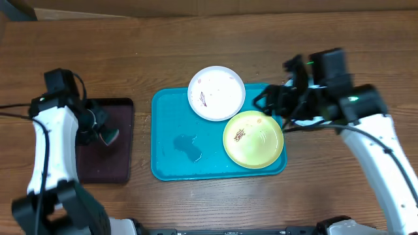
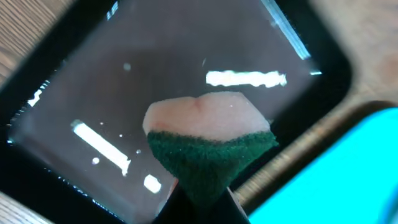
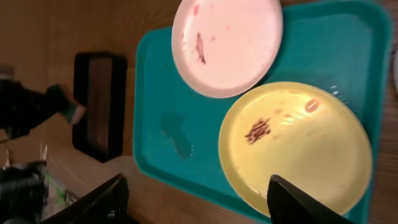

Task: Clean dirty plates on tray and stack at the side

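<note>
- One green-backed sponge (image 2: 208,146) is pinched between the pressed-together jaws of the left gripper (image 2: 202,200). It hangs just above the dark maroon tray (image 1: 121,111) at the left of the table, green side nearest the jaws and pale foam side pointing away.
- Right of that, the turquoise tray (image 1: 168,163) sits mid-table with a small puddle (image 1: 188,145) on its floor. Only one plate shows beside it, so I judge the wiping stage is still under way.
- Two plates lie on it, and a third is partly in view just right of it, under the right gripper.
- Far and central, the white plate (image 1: 217,93) overhangs the far rim and carries a red-brown streak.
- Near and right, the yellow-green plate (image 1: 253,138) touches or slightly overlaps the white one and bears a red-brown smear near its middle. Both look unwashed.
- Rightmost, the right gripper (image 1: 277,104) hovers above the tray's far right corner with its jaws spread wide. It holds nothing and touches nothing.
- My reading of the next move is that the right jaws must come down on a plate rim, most likely the yellow-green one just below, to steady or lift it. The left arm must then carry the sponge rightward across the gap to scrub the smear.
</note>
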